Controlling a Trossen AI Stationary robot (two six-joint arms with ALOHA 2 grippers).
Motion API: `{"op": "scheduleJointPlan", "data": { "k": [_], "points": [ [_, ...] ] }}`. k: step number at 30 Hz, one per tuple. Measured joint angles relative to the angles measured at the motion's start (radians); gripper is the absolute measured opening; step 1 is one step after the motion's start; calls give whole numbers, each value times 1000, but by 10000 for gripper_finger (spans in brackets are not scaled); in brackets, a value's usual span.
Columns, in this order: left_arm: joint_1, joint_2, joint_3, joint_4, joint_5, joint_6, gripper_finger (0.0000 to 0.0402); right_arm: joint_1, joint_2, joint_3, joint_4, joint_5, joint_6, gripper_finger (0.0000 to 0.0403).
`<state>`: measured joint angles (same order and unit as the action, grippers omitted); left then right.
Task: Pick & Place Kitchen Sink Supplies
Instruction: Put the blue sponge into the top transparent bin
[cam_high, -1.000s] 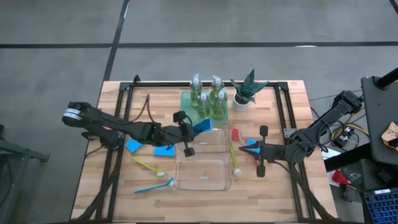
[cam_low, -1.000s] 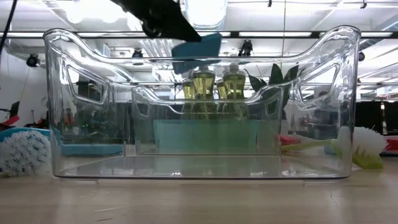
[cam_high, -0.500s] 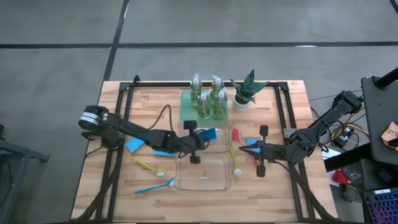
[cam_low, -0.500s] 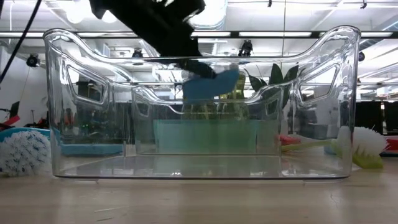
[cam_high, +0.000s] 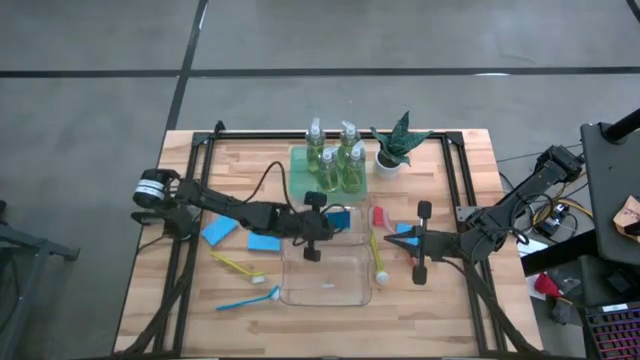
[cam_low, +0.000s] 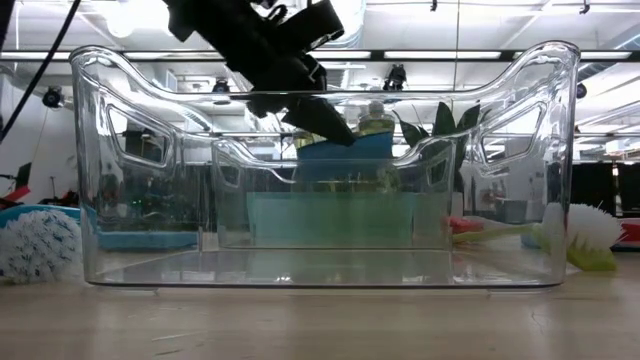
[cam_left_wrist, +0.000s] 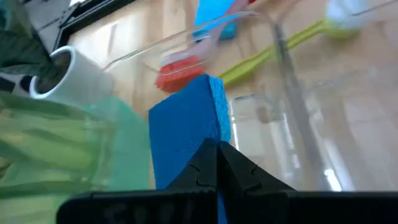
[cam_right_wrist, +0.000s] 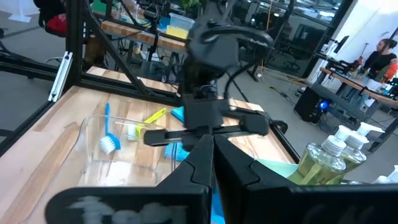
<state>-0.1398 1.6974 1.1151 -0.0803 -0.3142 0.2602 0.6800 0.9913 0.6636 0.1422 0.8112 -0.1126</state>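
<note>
- I am pinching a flat blue sponge (cam_left_wrist: 189, 127) in my left gripper (cam_high: 322, 218), fingers pressed together on its edge, and holding it just above the far clear bin (cam_high: 345, 228), near the bin's rim.
- I am keeping my right gripper (cam_high: 404, 243) pressed together on nothing, high beside the bins on their right side, near the yellow brush (cam_high: 377, 258) and the red brush (cam_high: 379, 215).
- I am judging the risk this way: I am gripping the sponge only by one end, so it could swing or slip as I lower it and land on the bin wall instead of inside. The bin is light and clear, so a nudge from my fingers could push it against the near clear bin (cam_high: 327, 279).
- The four pump bottles (cam_high: 335, 160) are standing on the green tray (cam_high: 299, 163) just beyond the sponge, so drifting that way could knock one over.
- Two more blue sponges (cam_high: 219, 231) are lying on the wooden table (cam_high: 460, 310) beside my left arm, with another yellow brush (cam_high: 238, 266) and a blue brush (cam_high: 247, 297) nearer the front edge; the potted plant (cam_high: 392, 145) is standing at the back.
- Around me the room is showing a grey floor, workbenches and ceiling lights, and a person (cam_right_wrist: 378, 61) is sitting well apart from the table.
</note>
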Motion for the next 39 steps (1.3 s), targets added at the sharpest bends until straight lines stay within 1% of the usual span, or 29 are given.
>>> {"op": "scheduleJointPlan", "data": {
  "k": [3, 6, 7, 18, 21, 25, 28, 33, 36, 39],
  "points": [
    [29, 0, 35, -72, 27, 8, 0, -1, 0, 0, 3, 0, -3, 8],
    [60, 3, 56, -126, 138, -22, 0, -4, 0, 0, 3, 0, -2, 8],
    [65, 3, 56, -132, 156, -35, 0, -4, 0, 0, 1, 0, -1, 8],
    [73, 3, 49, -138, 157, -47, 0, -4, 0, -6, -4, 0, 4, 8],
    [73, 3, 49, -138, 157, -53, 6, -4, 0, -6, -4, 0, 4, 8],
    [73, 7, 45, -140, 150, -53, 25, -4, 0, -6, -3, 0, 5, 8],
    [73, 8, 43, -141, 137, -65, 49, -4, 0, -6, -3, 0, 8, 8],
    [73, 6, 44, -146, 133, -166, 100, -4, 0, -6, -3, 0, 8, 8],
    [73, -6, 62, -191, 133, -226, 124, -4, 0, -6, -3, 0, 8, 8],
    [69, -37, 93, -287, 136, -294, 135, -4, 0, -6, -3, 0, 8, 8]
  ]
}}
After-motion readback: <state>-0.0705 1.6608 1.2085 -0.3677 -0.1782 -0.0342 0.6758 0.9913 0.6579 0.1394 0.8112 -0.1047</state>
